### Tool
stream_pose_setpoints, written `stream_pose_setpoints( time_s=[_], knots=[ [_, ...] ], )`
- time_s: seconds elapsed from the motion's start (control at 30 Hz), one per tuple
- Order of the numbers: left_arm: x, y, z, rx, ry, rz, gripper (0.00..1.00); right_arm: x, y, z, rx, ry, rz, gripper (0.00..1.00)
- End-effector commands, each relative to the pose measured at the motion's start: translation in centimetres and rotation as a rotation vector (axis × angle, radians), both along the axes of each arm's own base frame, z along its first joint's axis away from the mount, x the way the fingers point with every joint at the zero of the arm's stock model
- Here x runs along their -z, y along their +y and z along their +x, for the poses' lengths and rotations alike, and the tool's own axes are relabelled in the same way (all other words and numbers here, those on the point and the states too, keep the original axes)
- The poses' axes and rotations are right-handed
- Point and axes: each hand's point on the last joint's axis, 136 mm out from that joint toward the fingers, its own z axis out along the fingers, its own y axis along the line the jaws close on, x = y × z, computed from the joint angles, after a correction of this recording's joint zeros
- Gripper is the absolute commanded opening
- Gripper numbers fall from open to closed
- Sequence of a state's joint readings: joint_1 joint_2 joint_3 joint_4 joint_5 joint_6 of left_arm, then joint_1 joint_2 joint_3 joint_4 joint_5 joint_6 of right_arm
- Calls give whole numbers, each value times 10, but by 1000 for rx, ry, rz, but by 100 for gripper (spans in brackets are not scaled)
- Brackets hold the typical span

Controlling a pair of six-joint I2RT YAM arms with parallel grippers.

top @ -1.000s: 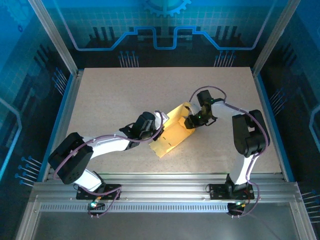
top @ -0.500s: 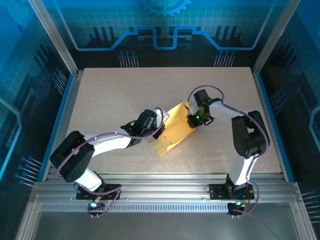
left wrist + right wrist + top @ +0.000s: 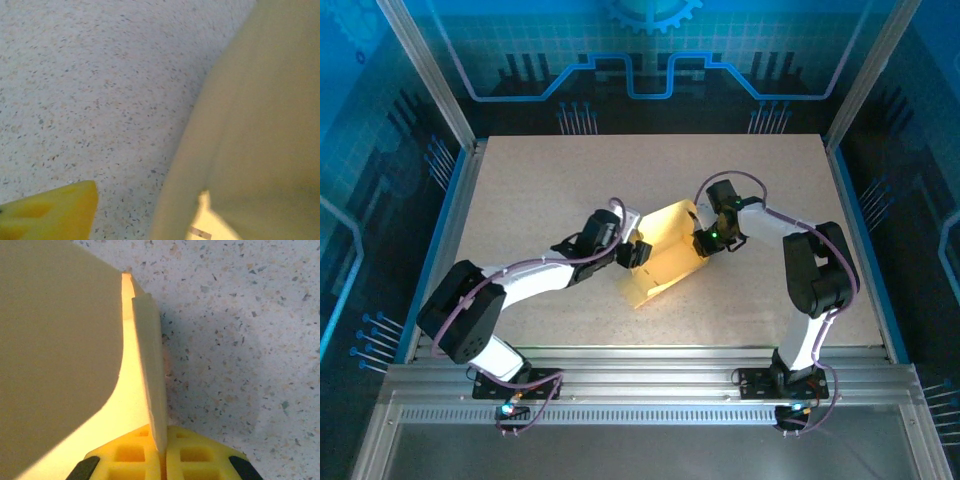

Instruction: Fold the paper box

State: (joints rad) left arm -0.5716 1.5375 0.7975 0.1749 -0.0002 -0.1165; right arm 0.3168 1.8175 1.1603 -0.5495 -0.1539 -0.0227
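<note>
— Speckled table [image 3: 520,200] in a blue-lit booth. How far along is the box [image 3: 665,255]?
— Partway, I'd judge. It sits mid-table with its walls half raised and the near end lying flat. It isn't a closed shape yet.
— And the grippers?
— The right gripper [image 3: 703,243] is at the box's far-right corner, fingers together on a thin flap. The left gripper [image 3: 638,252] is just beside the left edge, jaws apart, gripping nothing.
— What do the wrist views add?
— The right wrist shows the pinch edge-on, with the flap upright between the pads [image 3: 125,455]. The left wrist shows one finger [image 3: 55,212] clear of the card. The top view gives the whole layout.
</note>
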Motion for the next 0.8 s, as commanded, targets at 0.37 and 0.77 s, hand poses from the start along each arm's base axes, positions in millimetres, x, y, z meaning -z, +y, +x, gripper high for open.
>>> stream_pose_setpoints(
  time_s=[0.37,0.77],
  knots=[
    [-80,18,-6,170,-109,-114,99,-2,-4,-16,7,62,59,5],
    [-82,-5,20,450,143,61,94,-4,-1,-17,-7,66,72,5]
  ],
)
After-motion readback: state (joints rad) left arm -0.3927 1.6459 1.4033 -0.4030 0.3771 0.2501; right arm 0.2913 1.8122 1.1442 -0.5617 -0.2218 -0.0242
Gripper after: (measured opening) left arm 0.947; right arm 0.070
